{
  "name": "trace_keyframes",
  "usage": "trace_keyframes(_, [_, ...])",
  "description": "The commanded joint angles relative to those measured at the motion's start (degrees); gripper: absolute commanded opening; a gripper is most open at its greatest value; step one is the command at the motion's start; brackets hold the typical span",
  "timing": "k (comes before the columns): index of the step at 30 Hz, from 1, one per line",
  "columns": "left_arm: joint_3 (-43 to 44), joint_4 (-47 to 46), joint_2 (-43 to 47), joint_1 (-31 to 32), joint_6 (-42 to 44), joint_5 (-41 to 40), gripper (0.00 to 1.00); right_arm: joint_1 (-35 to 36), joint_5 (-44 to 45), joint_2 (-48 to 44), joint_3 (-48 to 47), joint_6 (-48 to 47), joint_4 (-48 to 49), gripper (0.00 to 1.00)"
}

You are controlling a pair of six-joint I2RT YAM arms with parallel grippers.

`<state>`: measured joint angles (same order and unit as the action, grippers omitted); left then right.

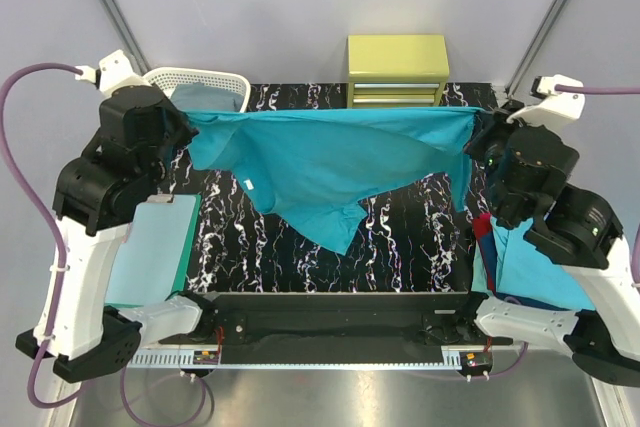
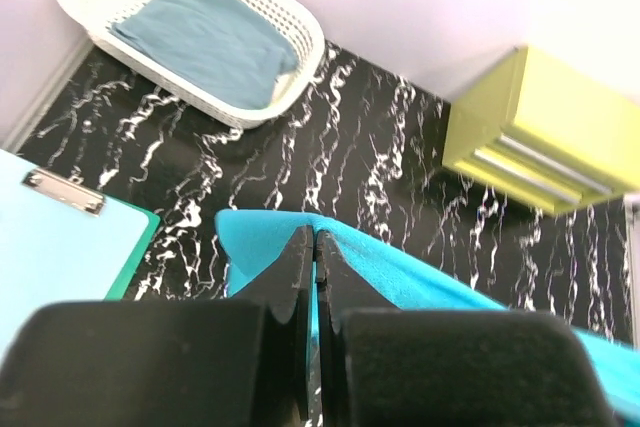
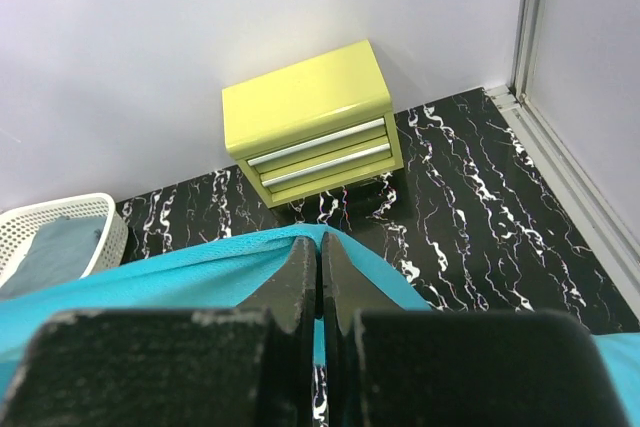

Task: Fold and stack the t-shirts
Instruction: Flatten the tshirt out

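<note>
The black, white-veined table (image 1: 400,237) is spanned by the teal t-shirt (image 1: 330,162), which is held taut above it along its upper edge from one side to the other, its soft, creased lower part sagging to a point near the middle. At the table's right edge a lighter turquoise t-shirt (image 1: 535,267) is laid flat under the right arm, with red and dark blue cloth (image 1: 483,237) showing beside it. On the left a stiff flat clipboard (image 1: 150,247) is seen; its metal clip (image 2: 62,192) is made out only in the left wrist view. A glossy yellow-green drawer chest (image 1: 397,69) is set against the back wall, and a white latticed basket (image 1: 200,82) at the back left is shown by the wrist views to hold folded grey-blue cloth (image 2: 205,37). The left gripper (image 2: 314,237) and the right gripper (image 3: 321,242) are each clamped tight on the teal shirt's edge. A small white label (image 1: 247,183) is visible only from above.
</note>
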<state>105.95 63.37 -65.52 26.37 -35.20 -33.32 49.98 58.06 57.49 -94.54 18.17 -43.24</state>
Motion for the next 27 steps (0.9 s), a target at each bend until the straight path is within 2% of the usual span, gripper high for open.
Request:
trace_keyframes(1, [3.5,0.5,1.2,-1.2,-1.0,-5.3,0.00,-0.1,4.3,-2.4,-1.0,0.4,-2.0,0.00])
trace_keyframes(4, [3.4,0.5,1.6,-1.2,-1.6,-5.2,0.00,-0.2,3.7,-5.1,0.8,-1.7,-0.4,0.00])
trace_keyframes(12, [2.4,0.4,0.0,-1.2,-1.6,-4.0,0.00,-0.2,1.5,-6.4,4.8,1.2,-4.2,0.00])
trace_keyframes(21, [-12.4,-7.6,-0.4,-1.2,-2.5,-0.3,0.00,-0.2,-3.9,-1.4,13.7,8.3,-4.1,0.00])
trace_keyframes(27, [-15.2,-9.7,-0.6,-1.2,-1.9,0.4,0.00,-0.4,-4.3,0.4,14.5,7.1,-2.3,0.00])
